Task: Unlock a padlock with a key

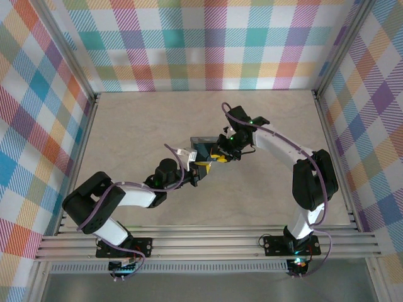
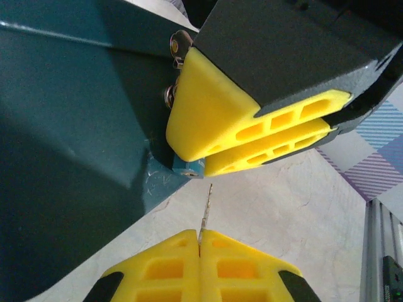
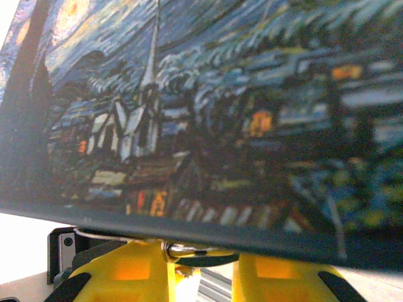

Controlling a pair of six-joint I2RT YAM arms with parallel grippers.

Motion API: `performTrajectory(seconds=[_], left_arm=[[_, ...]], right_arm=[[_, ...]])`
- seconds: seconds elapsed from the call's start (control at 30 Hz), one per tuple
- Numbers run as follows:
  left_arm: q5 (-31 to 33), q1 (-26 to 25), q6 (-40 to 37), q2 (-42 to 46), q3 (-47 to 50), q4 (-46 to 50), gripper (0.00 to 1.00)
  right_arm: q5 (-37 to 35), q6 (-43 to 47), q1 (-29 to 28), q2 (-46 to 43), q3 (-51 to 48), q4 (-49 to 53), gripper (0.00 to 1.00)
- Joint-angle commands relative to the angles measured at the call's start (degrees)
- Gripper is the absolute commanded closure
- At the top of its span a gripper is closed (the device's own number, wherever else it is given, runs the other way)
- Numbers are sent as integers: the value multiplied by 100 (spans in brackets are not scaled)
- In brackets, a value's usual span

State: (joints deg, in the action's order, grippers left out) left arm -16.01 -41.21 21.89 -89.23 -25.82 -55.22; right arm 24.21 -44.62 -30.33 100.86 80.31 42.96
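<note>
Nearest is the left pincer (image 2: 200, 242). Its two yellow fingers are pressed tight together, and they hold the key (image 2: 206, 207). The key is thin and silvery. It sticks straight out from the fingertips, over the pale tabletop (image 2: 271, 214), and points away at the padlock.

A little farther on is the padlock (image 2: 189, 167). You can see just a small blue corner of it. It sits at the bottom corner of the box (image 2: 75, 126), touching it. The tip of the key is near the padlock but not touching it. A bit of bare tabletop shows between them.

The right pincer (image 2: 195, 158) comes in from the far right. Its yellow fingers are close together around the padlock, and it looks like they are pinching it to keep it from moving, though most of the lock is hidden. In the right wrist view a silvery ring (image 3: 182, 250) sits between those fingers, just under the edge of the box.

Farthest is the box itself, dark blue, with a swirly night-sky painting on its lid.

So the first part looks done: the key is picked up, and it is lined up with the lock. What is left is the hard part. The key is not in the keyhole yet. It must go in, get turned, and then the lock must pop open.
</note>
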Motion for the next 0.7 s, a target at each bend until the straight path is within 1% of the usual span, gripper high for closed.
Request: performTrajectory(seconds=[0.0, 0.37, 0.67], left_arm=[[-80, 25, 159, -105, -161, -309, 100], [-122, 105, 398, -314, -101, -546, 100], [-34, 174, 543, -410, -116, -735, 100]], right_arm=[[224, -43, 44, -295, -33, -179, 100], [226, -38, 44, -280, -30, -212, 100], [253, -40, 44, -298, -34, -226, 100]])
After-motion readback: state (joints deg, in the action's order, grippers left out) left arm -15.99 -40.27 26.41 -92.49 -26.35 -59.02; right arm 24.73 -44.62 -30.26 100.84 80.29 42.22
